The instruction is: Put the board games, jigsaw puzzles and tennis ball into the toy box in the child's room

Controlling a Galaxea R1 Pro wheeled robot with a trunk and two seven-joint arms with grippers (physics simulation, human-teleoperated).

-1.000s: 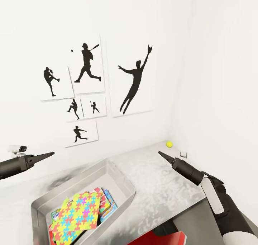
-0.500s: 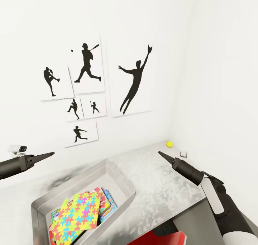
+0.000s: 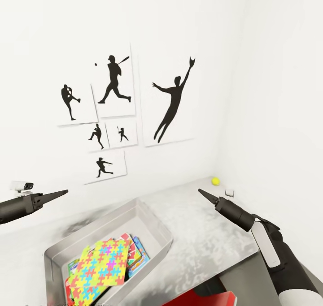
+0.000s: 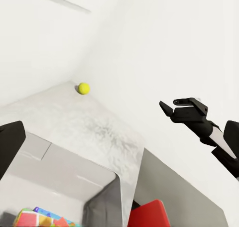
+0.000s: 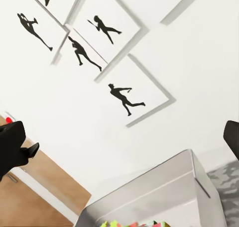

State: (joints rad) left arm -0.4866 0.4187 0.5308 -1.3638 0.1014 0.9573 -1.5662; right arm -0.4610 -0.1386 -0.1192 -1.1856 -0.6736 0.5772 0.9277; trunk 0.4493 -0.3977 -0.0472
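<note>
The toy box (image 3: 154,227), a pale grey bin, stands on the table (image 3: 202,234) at the lower left. Inside it a bright jigsaw puzzle (image 3: 101,265) lies on top of a printed board game (image 3: 141,254) whose edge sticks out. The yellow tennis ball (image 3: 215,180) rests in the table's far corner by the walls, also seen from the left wrist (image 4: 83,88). My left gripper (image 3: 66,191) hovers left of the box and my right gripper (image 3: 199,191) hangs above the table, short of the ball. Both are open and hold nothing. The bed is out of view.
Framed baseball silhouettes (image 3: 170,100) hang on the white wall behind the table. A small white block (image 3: 229,192) seen near the ball is part of my right arm. A red object (image 3: 211,299) shows below the table's front edge. A small white device (image 3: 21,186) at the far left is the camera on my left arm.
The whole picture has shifted a little to the right, so the camera has moved. Both arms keep the same pose in the view, and nothing on the table has moved.
</note>
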